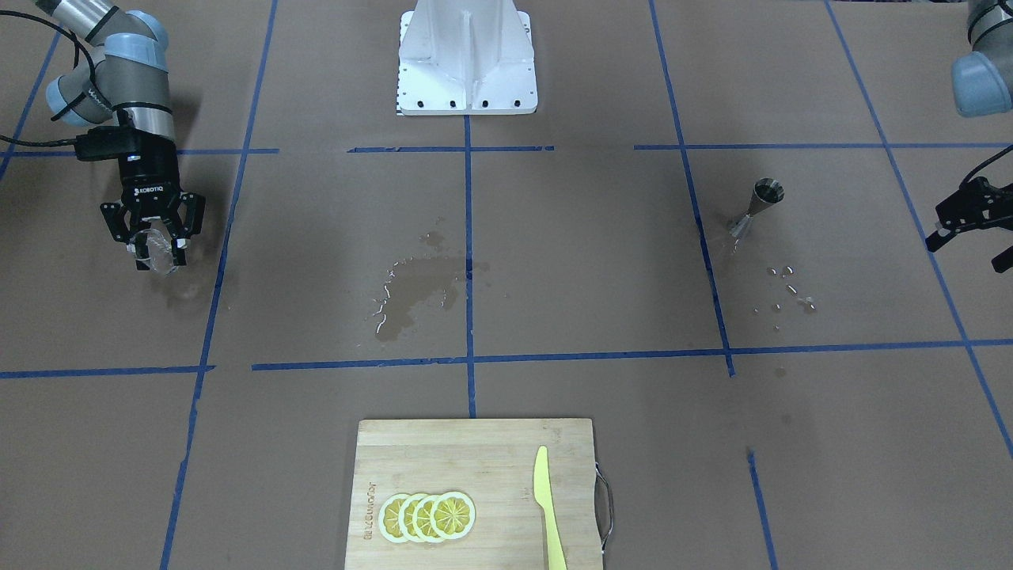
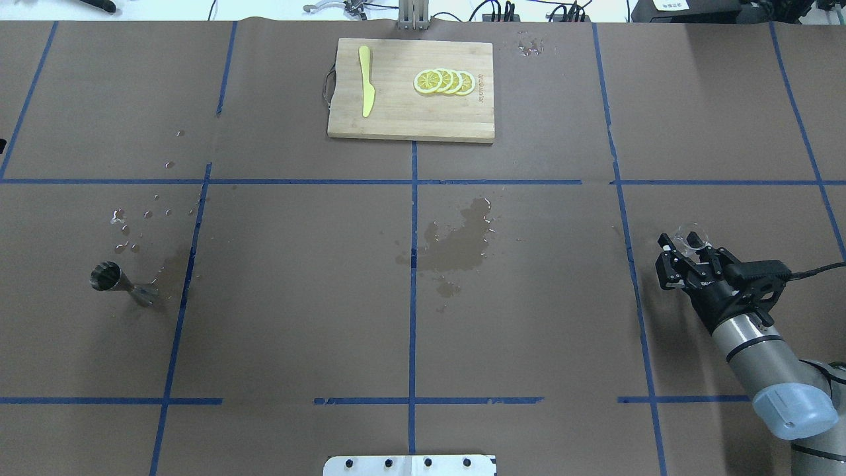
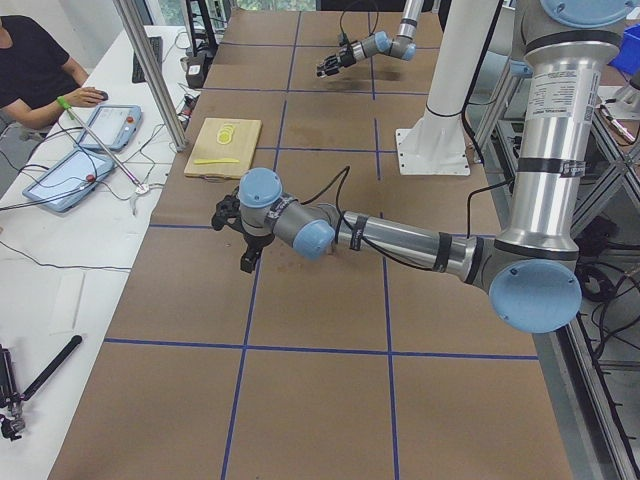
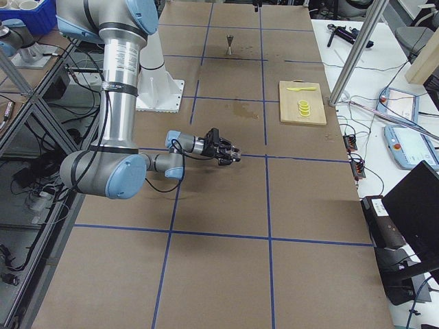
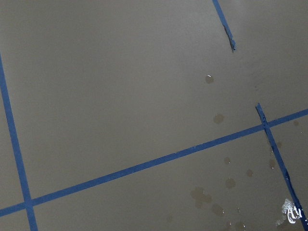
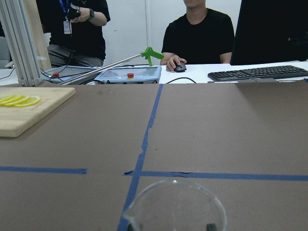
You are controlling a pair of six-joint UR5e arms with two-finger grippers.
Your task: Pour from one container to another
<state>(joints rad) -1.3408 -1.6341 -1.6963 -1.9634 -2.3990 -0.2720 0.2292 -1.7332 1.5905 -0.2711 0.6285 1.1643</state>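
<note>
While the right claw (image 1: 156, 237) squeezes it from both sides, the small clear glass cup (image 1: 161, 255) sits between the two black fingers on the robot's right side of the table. The cup is round, with a thin smooth rim and a little pouring lip, which the right wrist view shows from close up. I cannot tell if there is anything in it, or if it touches the table.

Far across on the robot's left side stands the shiny silver metal measuring cup (image 1: 758, 207). It looks like two cones joined at their tips, with the wide mouth on top. I cannot tell what is inside it. Little shiny water drops (image 1: 787, 289) lie on the paper near it.

Past the drops, the left claw (image 1: 969, 241) hangs at the edge of the front view. Its fingers are spread apart and hold nothing.

A dark wet patch (image 1: 419, 289) spreads over the middle of the flat brown paper table (image 1: 601, 261), which is marked with blue tape lines (image 1: 468, 317).

On the far side from the robot lies a pale wooden cutting board (image 1: 475, 467) with a metal handle. Round yellow lemon slices (image 1: 427, 516) overlap in a row on it, beside a thin yellow plastic knife (image 1: 546, 507).
</note>
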